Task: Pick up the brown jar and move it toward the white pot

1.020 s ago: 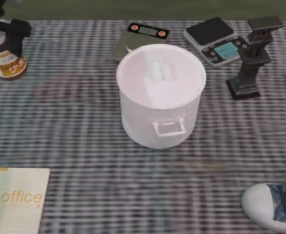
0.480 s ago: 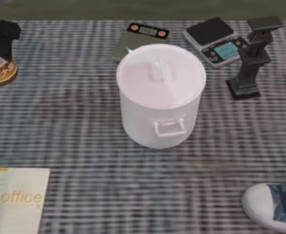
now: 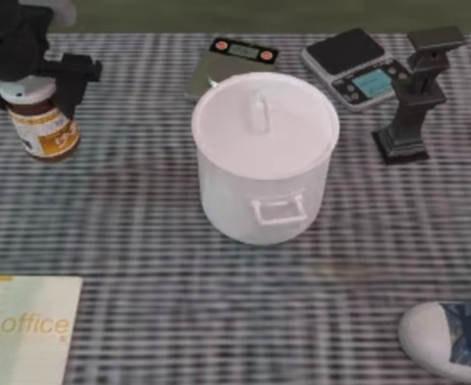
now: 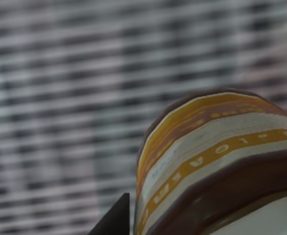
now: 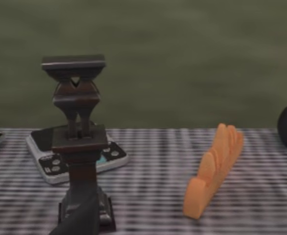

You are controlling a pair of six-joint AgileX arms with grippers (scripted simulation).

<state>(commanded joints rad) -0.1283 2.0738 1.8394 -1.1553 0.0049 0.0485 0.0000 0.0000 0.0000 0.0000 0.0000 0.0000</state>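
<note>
Left gripper point(image 3: 36, 80) clamped on jar point(image 3: 44, 122) near cap, far left of table point(image 3: 139, 233), well apart from pot point(image 3: 263, 160) at centre. Jar tilted slightly. Right gripper's jaws: cannot tell.

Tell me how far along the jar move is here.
Done: the left hand has the brown jar gripped by its cap, apparently lifted. In hand: carrying it, tilted, at the table's far left. Left: crossing the open cloth to the white pot. The right arm is out of the top view.
</note>
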